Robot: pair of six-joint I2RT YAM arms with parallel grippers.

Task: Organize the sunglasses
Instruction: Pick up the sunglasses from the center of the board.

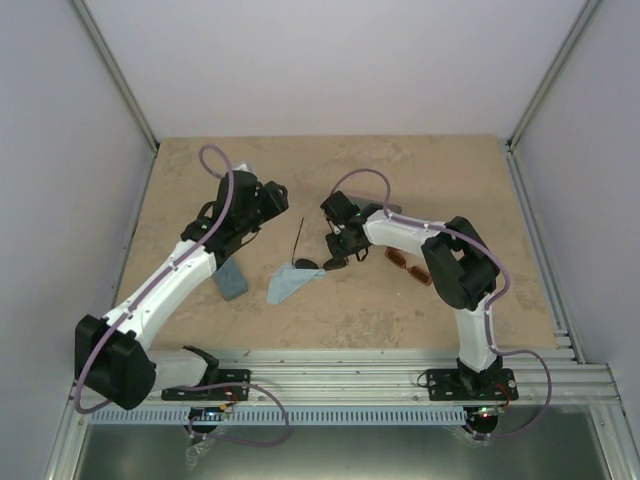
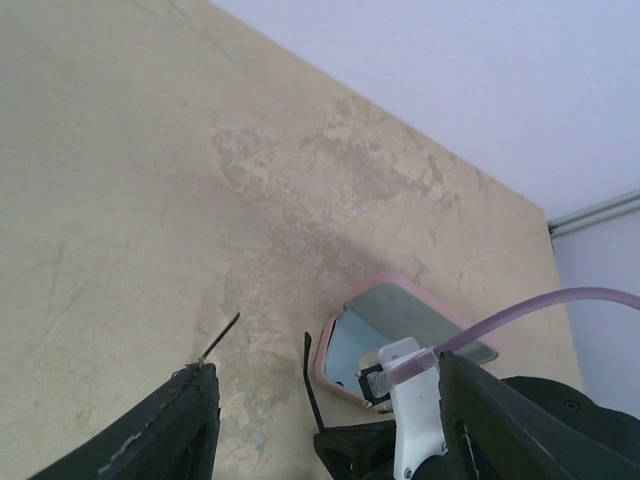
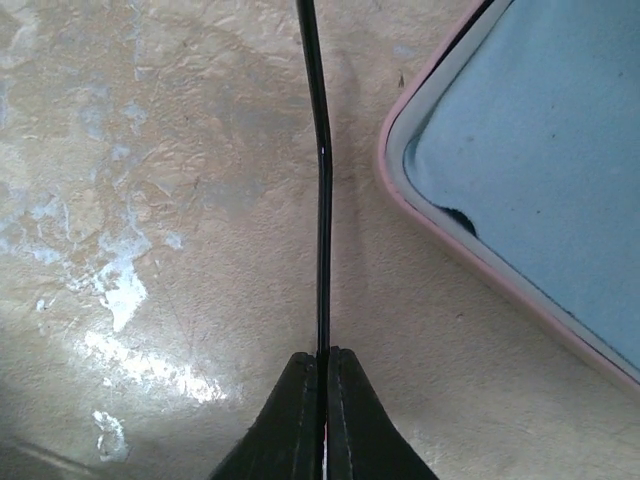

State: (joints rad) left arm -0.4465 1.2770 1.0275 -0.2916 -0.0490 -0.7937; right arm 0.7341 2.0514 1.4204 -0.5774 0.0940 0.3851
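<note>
So the setup is a tan tabletop point(image 1: 400, 170) with a mottled, stone-look finish, paler and greyish blotches all over it. It's boxed in on three sides by plain pale panels with a slight lavender tint: back wall point(image 1: 330, 60), left wall point(image 1: 50, 200), right wall point(image 1: 600, 200). Slim aluminium posts run up the back corners point(image 1: 115, 75) point(image 1: 555, 75), and another rail point(image 1: 545, 260) follows the right edge. Slotted aluminium rails point(image 1: 350, 365) lie across the near edge, with a white slotted strip point(image 1: 350, 412) just below and dull grey sheet metal point(image 1: 400, 450) under that. Lighting is soft and even, though up close there's a shiny glare patch point(image 3: 120, 300) on the surface.
</note>
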